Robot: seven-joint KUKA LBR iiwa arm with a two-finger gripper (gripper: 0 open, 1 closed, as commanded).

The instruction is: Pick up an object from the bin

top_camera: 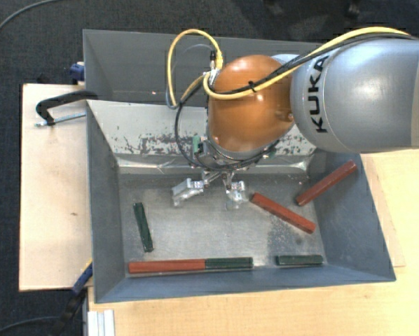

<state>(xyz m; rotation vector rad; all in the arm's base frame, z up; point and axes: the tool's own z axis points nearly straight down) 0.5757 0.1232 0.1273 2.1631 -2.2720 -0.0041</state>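
Grey metal bin (104, 208) first: sloped walls, and a few thin sticks scattered on the floor rather than heaped. Reaching in from the right, the silver arm (363, 96), with its orange wrist cover (248, 107) over the far middle of the floor. Under the cover, the gripper (211, 191), low over the floor and close to the far wall, with spread fingers and nothing between them: open and empty.

Judged as the approach step, low enough to grasp but with no grasp made. Nearest to the gripper, a long red stick (283, 213), flat on the floor and slanting toward the near right, with its far-left end just beside the right-hand finger but outside the gap. Not held, then. Most likely calls for a small shift to the right, and perhaps a turn of the wrist to set the fingers across the stick's narrow width, before closing.

Farther off: a second red stick (326, 183) propped against the right wall, near the first but apart from it. Well to the left, a dark green stick (143, 227). Along the near wall, well apart from the gripper, a near red stick (167, 265) end to end with a near green stick (229, 262), then a short green stick (298, 260).
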